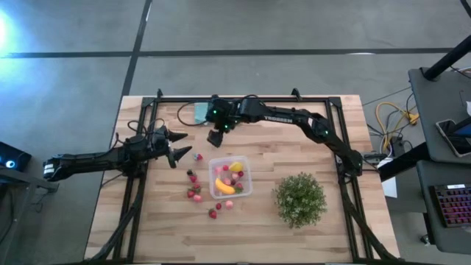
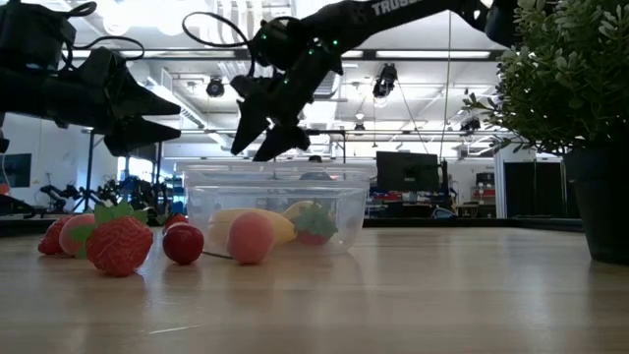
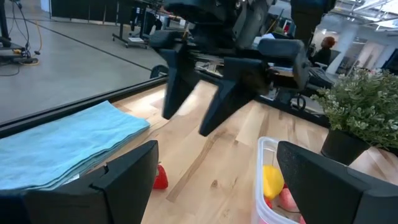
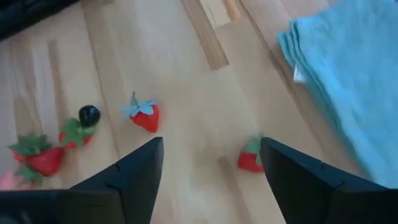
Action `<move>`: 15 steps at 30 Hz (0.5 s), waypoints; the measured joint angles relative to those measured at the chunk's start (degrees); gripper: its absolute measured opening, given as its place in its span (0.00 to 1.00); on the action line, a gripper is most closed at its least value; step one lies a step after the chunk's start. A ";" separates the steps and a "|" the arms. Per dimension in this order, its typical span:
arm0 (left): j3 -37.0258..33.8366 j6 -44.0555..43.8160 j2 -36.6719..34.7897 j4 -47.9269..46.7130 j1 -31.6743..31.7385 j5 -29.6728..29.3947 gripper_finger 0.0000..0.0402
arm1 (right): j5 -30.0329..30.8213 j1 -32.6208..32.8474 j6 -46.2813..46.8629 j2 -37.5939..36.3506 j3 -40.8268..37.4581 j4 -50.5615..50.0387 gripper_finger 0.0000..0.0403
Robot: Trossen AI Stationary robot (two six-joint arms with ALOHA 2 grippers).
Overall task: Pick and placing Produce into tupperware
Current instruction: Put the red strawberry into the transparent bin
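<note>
The clear square tupperware sits mid-table and holds a banana, a lemon and pink-red fruits. More strawberries lie on the wood to its left and near side, one of them just beyond my left gripper. That gripper is open and level, left of the tupperware. My right gripper hangs open above the table by the tupperware's far-left corner. In the right wrist view its fingers frame two strawberries without touching them.
A folded teal cloth lies near the far edge, behind the right gripper. A bushy green plant in a pot stands right of the tupperware. The dark frame rails run along the table's left and right sides.
</note>
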 joint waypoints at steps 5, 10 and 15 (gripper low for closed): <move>0.00 0.00 -0.01 0.00 0.00 -0.01 0.78 | 1.75 -0.86 -4.23 1.28 0.00 0.93 0.61; 0.02 0.00 -0.01 0.00 0.01 0.01 0.78 | 2.68 -1.26 -5.64 3.14 -0.03 -1.27 0.59; 0.01 0.00 -0.08 0.00 0.01 0.00 0.78 | 4.29 -1.24 -10.16 5.57 -0.61 -2.37 0.60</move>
